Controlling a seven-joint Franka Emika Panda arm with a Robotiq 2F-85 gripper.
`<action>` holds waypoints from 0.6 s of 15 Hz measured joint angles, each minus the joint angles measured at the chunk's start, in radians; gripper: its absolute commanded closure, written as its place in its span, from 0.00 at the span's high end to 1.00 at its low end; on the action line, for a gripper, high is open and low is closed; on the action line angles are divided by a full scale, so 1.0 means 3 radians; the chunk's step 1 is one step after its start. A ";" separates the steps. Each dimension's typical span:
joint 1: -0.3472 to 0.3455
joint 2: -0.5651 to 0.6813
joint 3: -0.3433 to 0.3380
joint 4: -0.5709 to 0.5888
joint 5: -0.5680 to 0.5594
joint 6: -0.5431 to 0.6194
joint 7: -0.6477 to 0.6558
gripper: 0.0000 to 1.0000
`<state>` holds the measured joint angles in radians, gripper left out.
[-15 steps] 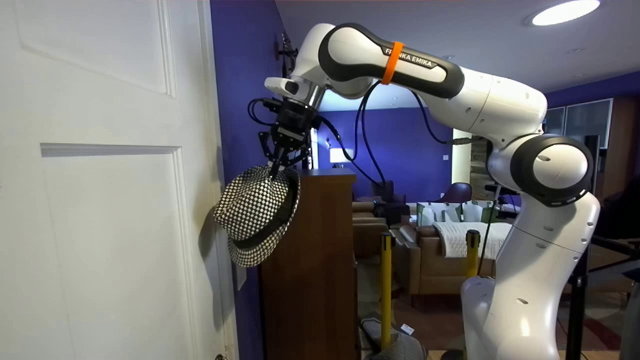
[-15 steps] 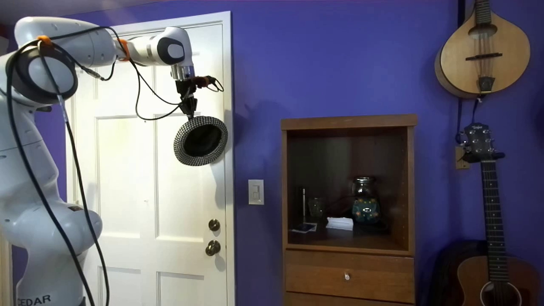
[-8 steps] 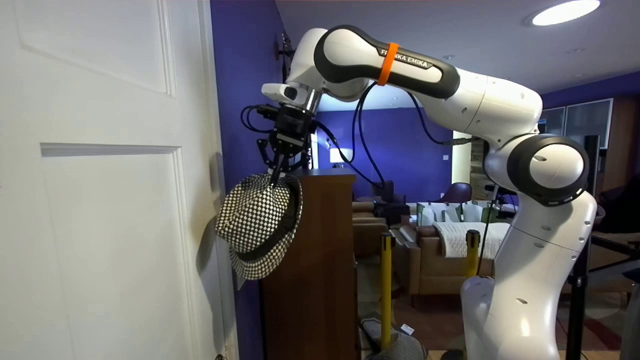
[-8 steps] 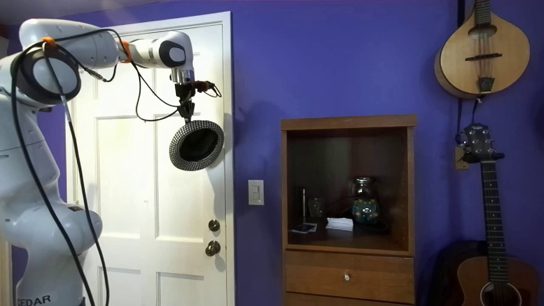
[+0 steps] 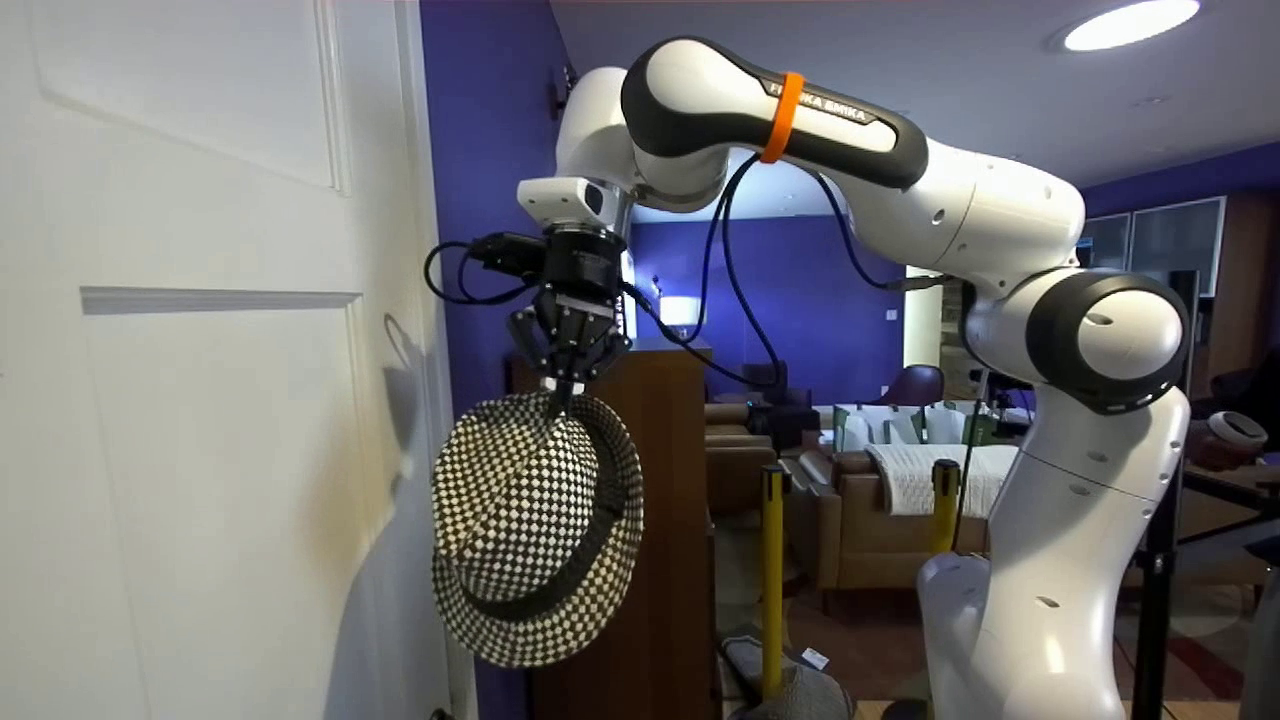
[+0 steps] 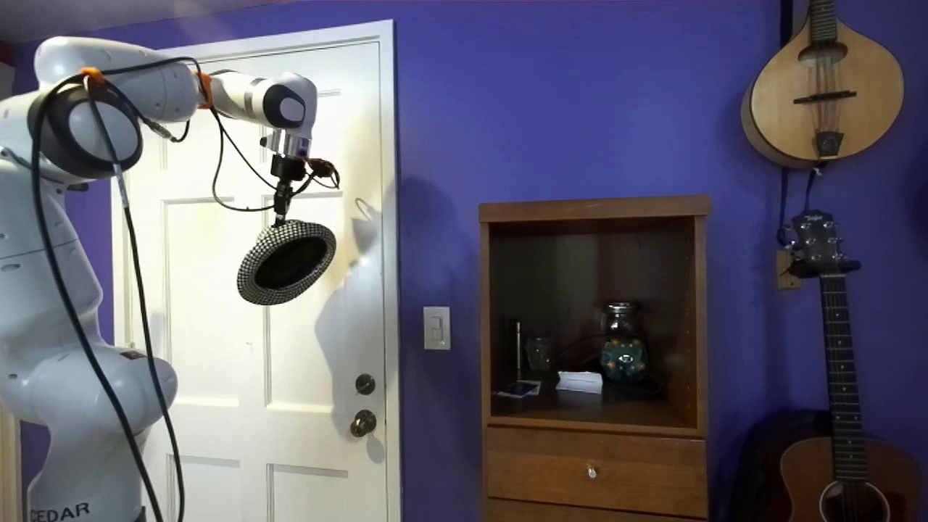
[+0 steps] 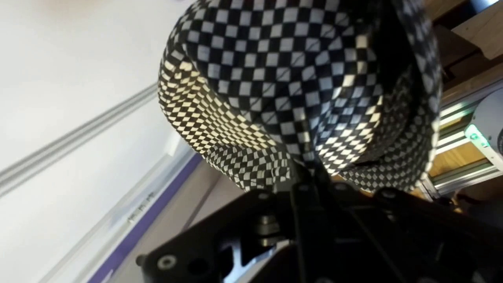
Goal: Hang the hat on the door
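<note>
The black-and-white checkered hat point(image 5: 530, 530) with a dark band hangs tilted in the air, its crown toward the white panelled door point(image 5: 220, 480). My gripper point(image 5: 563, 400) is above it, pointing down and shut on the hat's upper part. In the other angle the hat point(image 6: 255, 281) shows its dark open underside, in front of the door point(image 6: 217, 290). Its shadow falls on the door beside it, and the two look apart. The wrist view has the hat point(image 7: 267, 59) pinched and creased between the fingertips, and the gripper point(image 7: 310, 169) hides part of the brim.
Right of the door are a light switch point(image 6: 436, 328) and a brown wooden cabinet point(image 6: 594, 464). Brass knobs point(image 6: 363, 423) sit at the door's edge. Loose black cables point(image 5: 720, 290) hang from the arm. Yellow posts point(image 5: 772, 580) and a brown sofa point(image 5: 870, 560) stand behind.
Gripper and hat have moved down together and, in an exterior view, leftward across the door from its frame. The hat has turned somewhat and stays held; its shadow on the door has grown.
</note>
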<state>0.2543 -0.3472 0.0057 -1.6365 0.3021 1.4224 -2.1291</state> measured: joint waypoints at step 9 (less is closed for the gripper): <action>0.0132 0.0048 0.0183 -0.0201 0.0231 -0.0118 -0.0523 0.01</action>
<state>0.2939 -0.3329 0.0605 -1.6969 0.3716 1.3871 -2.2861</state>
